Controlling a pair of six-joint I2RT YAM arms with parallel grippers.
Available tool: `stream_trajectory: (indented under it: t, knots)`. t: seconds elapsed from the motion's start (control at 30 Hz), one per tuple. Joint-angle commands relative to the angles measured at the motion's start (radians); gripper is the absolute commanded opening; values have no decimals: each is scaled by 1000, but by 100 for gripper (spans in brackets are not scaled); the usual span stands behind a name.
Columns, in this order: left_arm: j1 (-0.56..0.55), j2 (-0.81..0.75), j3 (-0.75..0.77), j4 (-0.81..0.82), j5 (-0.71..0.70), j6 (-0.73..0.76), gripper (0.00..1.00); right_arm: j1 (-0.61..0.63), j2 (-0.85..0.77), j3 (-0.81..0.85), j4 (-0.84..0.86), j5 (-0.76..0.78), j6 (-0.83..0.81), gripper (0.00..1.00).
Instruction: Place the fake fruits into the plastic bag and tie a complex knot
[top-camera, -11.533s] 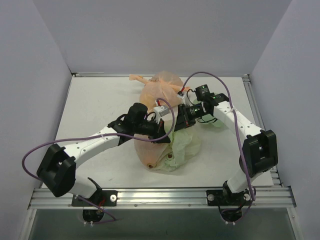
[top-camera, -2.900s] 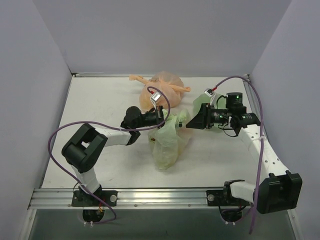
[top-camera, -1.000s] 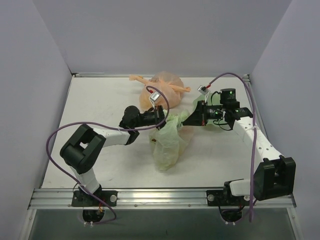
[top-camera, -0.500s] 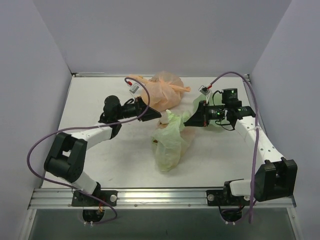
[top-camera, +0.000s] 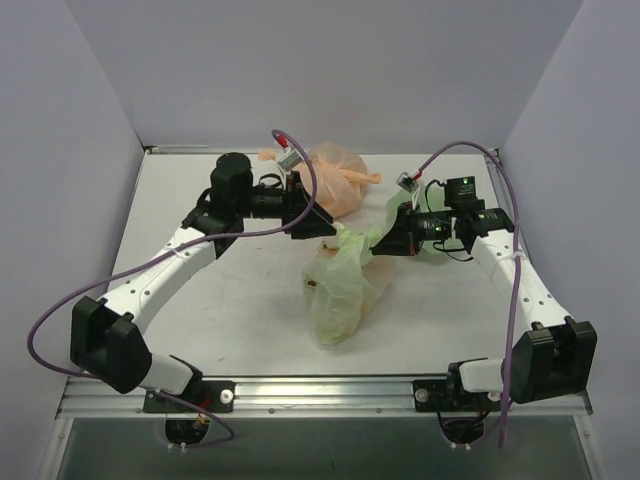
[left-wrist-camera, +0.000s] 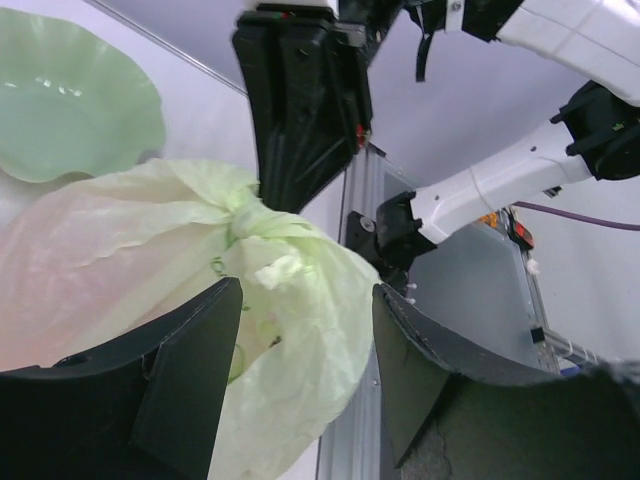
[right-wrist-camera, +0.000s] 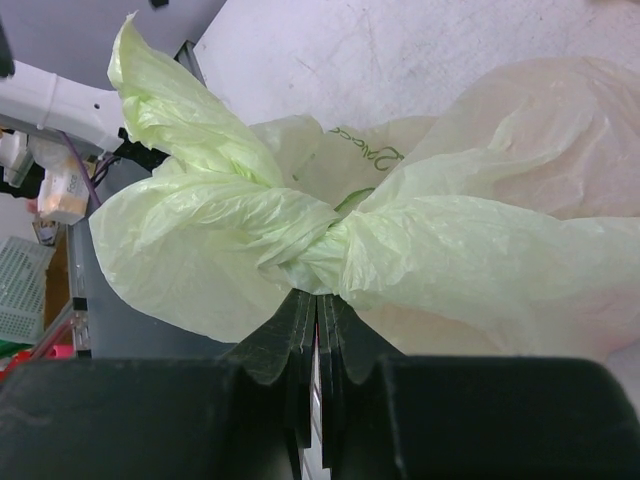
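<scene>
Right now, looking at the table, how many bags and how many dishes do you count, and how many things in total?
Bags: 2 (pale green bag, peach-orange bag)
Dishes: 1 (pale green dish)
Total: 3

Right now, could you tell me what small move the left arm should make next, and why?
Probably move the open left gripper toward the plastic bag and pinch the loose handle beside the knot; the right gripper is shut at that knot, which looks simple.
</scene>
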Motion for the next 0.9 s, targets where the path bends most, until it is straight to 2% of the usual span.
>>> stream_trajectory:
  t: [0.0, 0.03, 0.1, 0.23, 0.33, 0.53, 0.57, 0.7, 0.87]
  knots:
    - [-57, 12, 69, -246, -54, 121, 65, 13, -11, 50, -34, 8, -37, 0]
    - [-64, 12, 71, -249, -63, 121, 70, 14, -11, 52, -37, 11, -38, 0]
    - [-86, 18, 82, -258, -89, 124, 71, 17, -12, 56, -42, 16, -43, 0]
    - [-118, 41, 96, -274, -157, 110, 68, 19, -18, 61, -51, 14, -49, 0]
    - [-123, 64, 100, -265, -204, 84, 58, 19, -23, 59, -59, 14, -54, 0]
    - [-100, 78, 31, -32, -159, -126, 40, 19, -31, 64, -70, 16, -58, 0]
    - [-97, 78, 20, 17, -145, -144, 22, 17, -32, 66, -71, 16, -57, 0]
    - [-57, 79, -47, 27, -139, -154, 0, 3, -40, 76, -71, -9, -38, 0]
    - [-17, 75, -105, -91, -185, -43, 0, -24, -42, 93, -71, -46, -6, 0]
